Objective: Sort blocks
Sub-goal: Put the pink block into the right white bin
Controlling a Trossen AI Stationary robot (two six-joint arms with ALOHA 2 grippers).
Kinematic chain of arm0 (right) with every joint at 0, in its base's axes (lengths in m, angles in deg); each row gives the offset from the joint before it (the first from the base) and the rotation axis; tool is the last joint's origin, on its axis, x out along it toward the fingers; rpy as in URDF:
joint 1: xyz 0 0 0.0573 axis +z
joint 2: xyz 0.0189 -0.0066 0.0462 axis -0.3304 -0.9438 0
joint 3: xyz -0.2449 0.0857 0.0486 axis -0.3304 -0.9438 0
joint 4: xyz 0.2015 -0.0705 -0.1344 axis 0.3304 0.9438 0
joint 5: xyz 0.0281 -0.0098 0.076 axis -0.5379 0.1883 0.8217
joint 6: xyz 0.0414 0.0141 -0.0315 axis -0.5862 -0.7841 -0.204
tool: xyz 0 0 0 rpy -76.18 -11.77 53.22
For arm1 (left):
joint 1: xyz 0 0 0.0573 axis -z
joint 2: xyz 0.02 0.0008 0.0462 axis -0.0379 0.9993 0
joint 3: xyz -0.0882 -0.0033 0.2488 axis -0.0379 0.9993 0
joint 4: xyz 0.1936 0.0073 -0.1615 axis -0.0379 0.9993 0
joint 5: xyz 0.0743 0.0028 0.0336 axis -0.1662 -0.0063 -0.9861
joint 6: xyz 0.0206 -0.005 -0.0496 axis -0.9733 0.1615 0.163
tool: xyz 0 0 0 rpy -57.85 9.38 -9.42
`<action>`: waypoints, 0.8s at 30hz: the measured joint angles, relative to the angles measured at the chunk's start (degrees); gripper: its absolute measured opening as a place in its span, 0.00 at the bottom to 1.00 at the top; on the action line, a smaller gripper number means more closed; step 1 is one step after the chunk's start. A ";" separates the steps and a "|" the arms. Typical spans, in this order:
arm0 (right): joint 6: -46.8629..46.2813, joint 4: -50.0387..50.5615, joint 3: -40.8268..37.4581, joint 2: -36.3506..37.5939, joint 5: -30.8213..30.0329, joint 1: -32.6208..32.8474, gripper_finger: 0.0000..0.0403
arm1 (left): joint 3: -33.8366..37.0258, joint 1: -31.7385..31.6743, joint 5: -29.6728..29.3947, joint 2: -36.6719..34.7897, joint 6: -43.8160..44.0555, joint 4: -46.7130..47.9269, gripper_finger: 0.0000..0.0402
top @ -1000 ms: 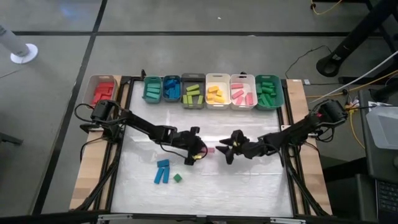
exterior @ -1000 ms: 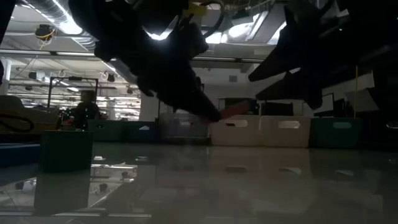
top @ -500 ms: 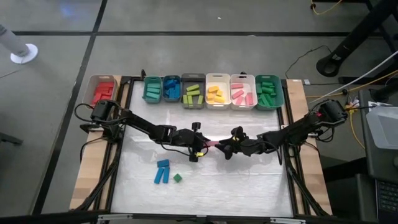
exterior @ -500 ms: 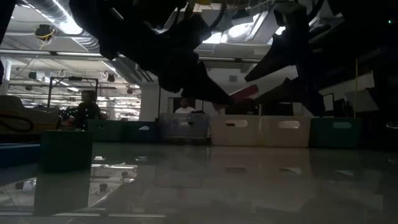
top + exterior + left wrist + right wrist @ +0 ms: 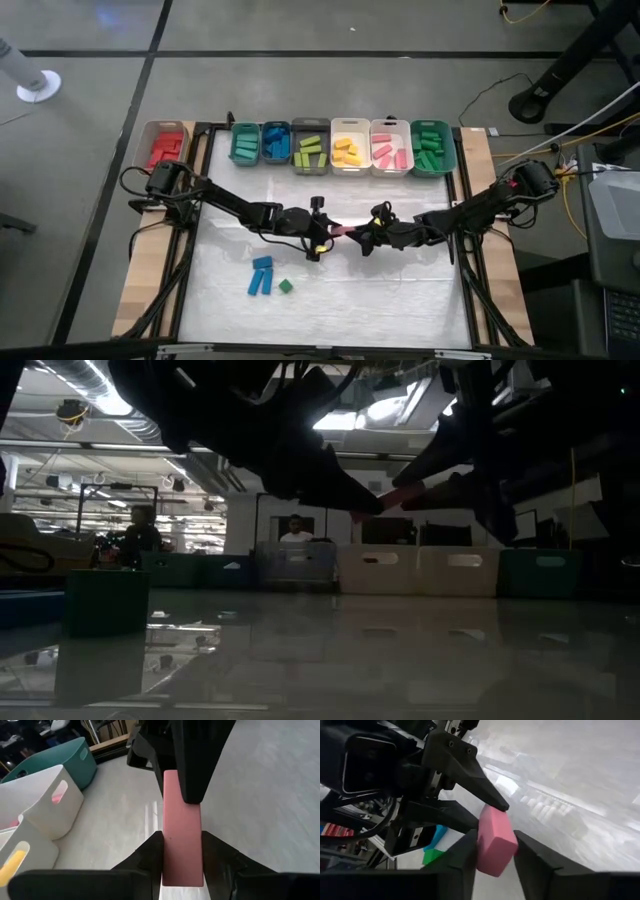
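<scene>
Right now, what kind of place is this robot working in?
Probably a big workshop or lab hall: bare concrete floor, ceiling strip lights over a deep open room, a person beyond the table's row of bins.

From above, the light is soft and even, and the white worktop [image 5: 330,290] looks bright. Down low, ceiling lamps [image 5: 110,400] shine from behind, so both arms are black shapes, and the shiny top shows glare. In the right wrist view the far part is blurry.
</scene>
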 joint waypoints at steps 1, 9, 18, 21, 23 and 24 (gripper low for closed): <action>0.06 0.02 0.00 0.00 0.75 -0.24 0.27 | 0.00 0.06 -0.19 0.00 -0.12 0.02 0.24; 2.65 -0.19 -0.05 -0.02 1.14 -0.30 0.15 | 0.02 0.12 -0.35 0.00 -0.66 0.07 0.26; 10.45 0.15 -0.09 0.47 1.13 -2.76 0.15 | -0.09 0.26 -2.88 -1.39 0.44 1.25 0.45; 15.94 0.88 -0.09 2.08 1.27 -5.28 0.14 | -0.15 0.19 -3.54 -4.72 1.62 7.08 0.50; 19.04 2.85 -0.09 4.17 1.13 -7.57 0.15 | -0.13 0.27 -3.32 -7.37 4.76 12.70 0.52; 20.32 4.01 -0.07 5.39 1.12 -8.71 0.16 | -0.13 0.38 -3.21 -8.97 7.20 16.33 0.52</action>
